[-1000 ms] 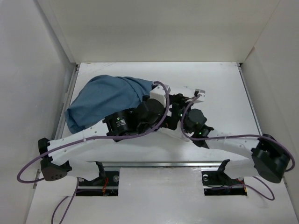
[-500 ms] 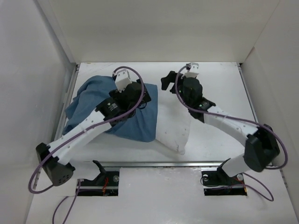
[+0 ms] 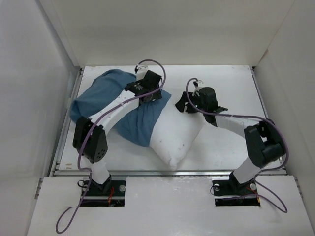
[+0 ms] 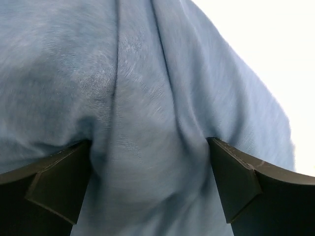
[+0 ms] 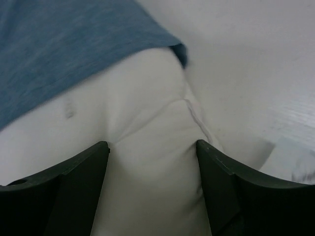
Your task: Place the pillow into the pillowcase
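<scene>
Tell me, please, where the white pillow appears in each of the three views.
Top view: the pillow lies low in the centre, its left part under the blue pillowcase.
Left wrist view: not in it; pillowcase cloth fills most of the picture.
Right wrist view: centre and bottom.
Shared landmark: the pillowcase, at upper left in the right wrist view.

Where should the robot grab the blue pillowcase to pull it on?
Probably the open edge of the pillowcase, where blue stops on the white pillow. Come from above, on the bare pillow side: that edge is a thin free fold to pinch.
</scene>
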